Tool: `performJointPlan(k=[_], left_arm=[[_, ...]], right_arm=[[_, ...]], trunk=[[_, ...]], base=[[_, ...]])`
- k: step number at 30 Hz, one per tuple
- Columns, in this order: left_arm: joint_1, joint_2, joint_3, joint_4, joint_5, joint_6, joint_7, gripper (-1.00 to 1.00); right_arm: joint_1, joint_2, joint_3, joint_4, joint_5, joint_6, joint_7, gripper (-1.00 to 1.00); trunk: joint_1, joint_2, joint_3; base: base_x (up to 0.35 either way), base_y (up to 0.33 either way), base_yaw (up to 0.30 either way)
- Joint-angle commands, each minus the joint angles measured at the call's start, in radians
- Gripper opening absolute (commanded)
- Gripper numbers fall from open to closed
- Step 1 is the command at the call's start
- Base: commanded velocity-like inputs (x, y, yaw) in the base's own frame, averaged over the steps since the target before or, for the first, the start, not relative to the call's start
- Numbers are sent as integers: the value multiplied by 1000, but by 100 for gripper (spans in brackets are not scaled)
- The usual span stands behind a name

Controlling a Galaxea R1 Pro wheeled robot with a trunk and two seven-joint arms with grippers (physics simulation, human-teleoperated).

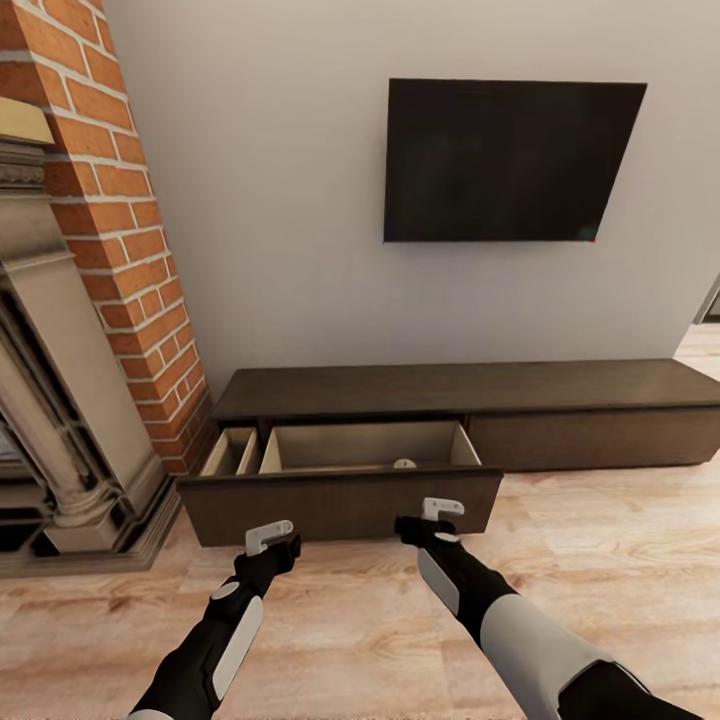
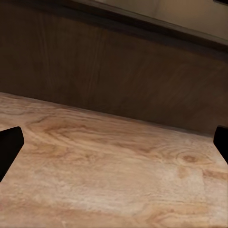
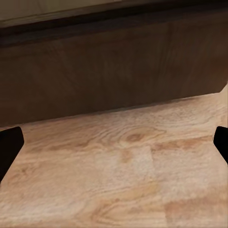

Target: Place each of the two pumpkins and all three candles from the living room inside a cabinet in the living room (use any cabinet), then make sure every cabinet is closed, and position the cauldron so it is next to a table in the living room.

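Note:
The long low dark-brown cabinet (image 1: 470, 388) stands against the wall with its left drawer (image 1: 340, 500) pulled out over the floor. Just behind the drawer front a small beige rounded top (image 1: 404, 464) peeks up; it looks like a candle. The pumpkins are out of view. My left gripper (image 1: 270, 537) hangs low in front of the drawer's left half, and my right gripper (image 1: 440, 510) is close to its right half. Both wrist views face the drawer's dark front (image 2: 118, 71) (image 3: 114, 71) across wood floor. Left gripper (image 2: 114, 147) and right gripper (image 3: 114, 147) are open and hold nothing.
A brick chimney with a stone fireplace surround (image 1: 60, 330) fills the left, close to the cabinet's end. A black TV (image 1: 510, 160) hangs on the wall above the cabinet. Light wood floor (image 1: 600, 560) spreads to the right toward a doorway at the far right edge.

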Motion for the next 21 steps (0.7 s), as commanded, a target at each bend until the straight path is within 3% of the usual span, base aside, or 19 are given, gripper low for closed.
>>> performJointPlan(k=[1,12,21], left_arm=[[0,-1,0,0,0,1,0,100],[0,-15,-3,0,0,9,-3,100],[1,-15,-70,-7,-2,14,-2,100]], right_arm=[[0,0,3,4,0,-16,3,100],[0,0,22,22,7,-98,80,100],[0,-1,44,34,5,-133,85,100]], trunk=[[4,-7,-3],[46,-84,-38],[81,-147,-66]], base=[[0,0,0],[0,0,0],[0,0,0]])
